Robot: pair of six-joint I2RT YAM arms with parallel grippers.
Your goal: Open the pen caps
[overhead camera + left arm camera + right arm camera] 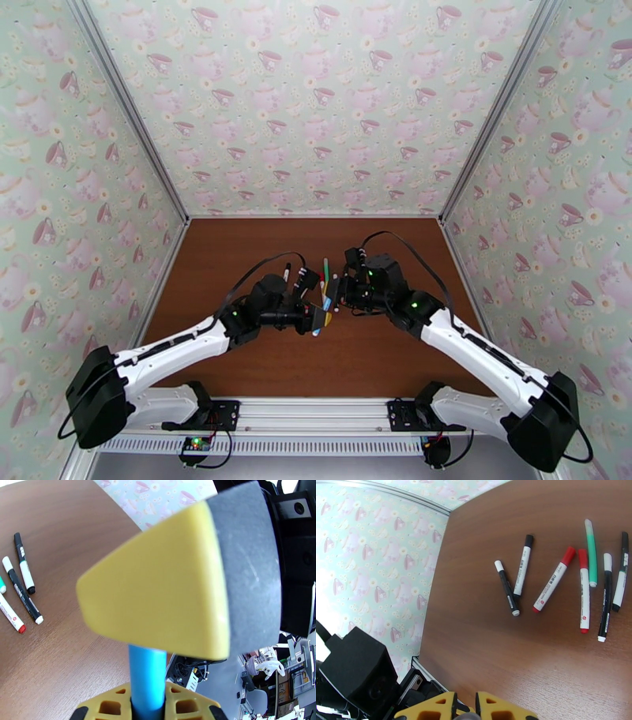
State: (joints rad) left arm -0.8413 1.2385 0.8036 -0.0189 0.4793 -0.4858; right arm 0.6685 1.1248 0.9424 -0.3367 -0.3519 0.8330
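- Seven pens [552,583] lie capped on the bench [493,669], upper right of the right wrist view: none opened, apparently.
- Left pincer [148,707] grips the blue pen [147,673]; right pincer [465,707], closed, seems to clamp its cap end.

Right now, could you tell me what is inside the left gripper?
The left gripper is shut on a blue pen. Its far end is covered by the right gripper's yellow finger, so the cap cannot be seen.
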